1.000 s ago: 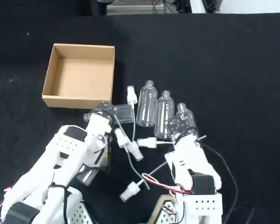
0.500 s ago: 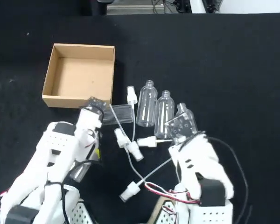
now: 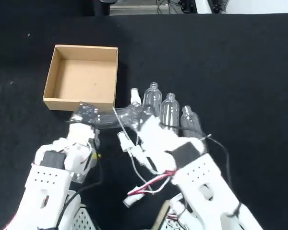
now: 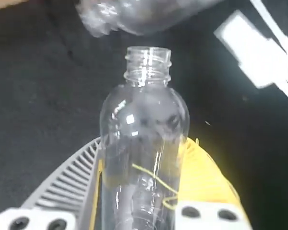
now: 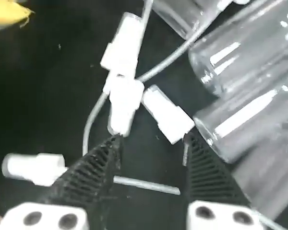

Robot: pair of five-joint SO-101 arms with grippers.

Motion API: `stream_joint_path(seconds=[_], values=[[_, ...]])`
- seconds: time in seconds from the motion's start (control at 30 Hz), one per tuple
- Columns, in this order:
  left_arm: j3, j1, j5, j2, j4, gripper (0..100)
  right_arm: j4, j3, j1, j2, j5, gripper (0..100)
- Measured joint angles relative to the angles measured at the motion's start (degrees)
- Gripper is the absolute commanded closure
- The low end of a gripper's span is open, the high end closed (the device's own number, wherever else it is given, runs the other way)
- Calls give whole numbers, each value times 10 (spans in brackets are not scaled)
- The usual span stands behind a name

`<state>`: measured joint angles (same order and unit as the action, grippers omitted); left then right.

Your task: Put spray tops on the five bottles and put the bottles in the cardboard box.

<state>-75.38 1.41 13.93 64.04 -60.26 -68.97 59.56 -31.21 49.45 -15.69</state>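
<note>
Holding one bottle [image 4: 143,120] tight around its middle, the left gripper [image 4: 145,143] sits on the near left side of the table [image 3: 240,72]. This bottle has an open neck and no spray top on it yet. Its neck points toward a lying bottle [image 3: 117,117], which rests just on the near side of the cardboard box [image 3: 77,104]. No bottle is in the box yet.

The big change is the right arm [image 3: 182,158]. A second ago it was on the near right, beside the last bottle in the row. Now it has swung left and farther out, and it covers the middle of the table. The left arm [image 3: 57,167] has slid a bit to the left with its bottle, as if to make room.

The right gripper [image 5: 152,139] is partly open, with nothing between its two jaws. It hangs just over the spray tops. One white spray top [image 5: 169,117] lies between the jaws, and another spray top [image 5: 122,100] lies close to one jaw.

Three more bottles [image 3: 169,109] lie side by side to the right of the lying bottle, all with bare necks.

I think the right arm is getting ready to pick up a spray top. Then it can bring it to the bottle that the left gripper holds. No bottle has a top so far, so the job is just at its start. The tops lie close together with their thin tubes crossed, so the jaws could catch two at once or push one away.
</note>
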Motion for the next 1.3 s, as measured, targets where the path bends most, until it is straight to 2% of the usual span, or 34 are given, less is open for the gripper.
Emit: stream_joint_path(seconds=[0.2,0.53,0.67,0.87,1.0,1.2,1.3], values=[[-2,-43,-1,11,0,960,129,3,-22,-104,68,805],[-10,-44,-1,17,0,960,272,47,-24,-229,69,805],[-10,-44,-1,17,0,960,286,47,-24,-258,68,864],[-10,-44,-1,17,0,960,281,48,-24,-268,38,988],[-10,-44,-1,17,0,960,265,32,-19,-268,34,978],[-10,-44,-1,17,0,960,113,-55,22,-200,34,978],[-10,-44,-1,17,0,960,14,-106,69,-127,12,978]])
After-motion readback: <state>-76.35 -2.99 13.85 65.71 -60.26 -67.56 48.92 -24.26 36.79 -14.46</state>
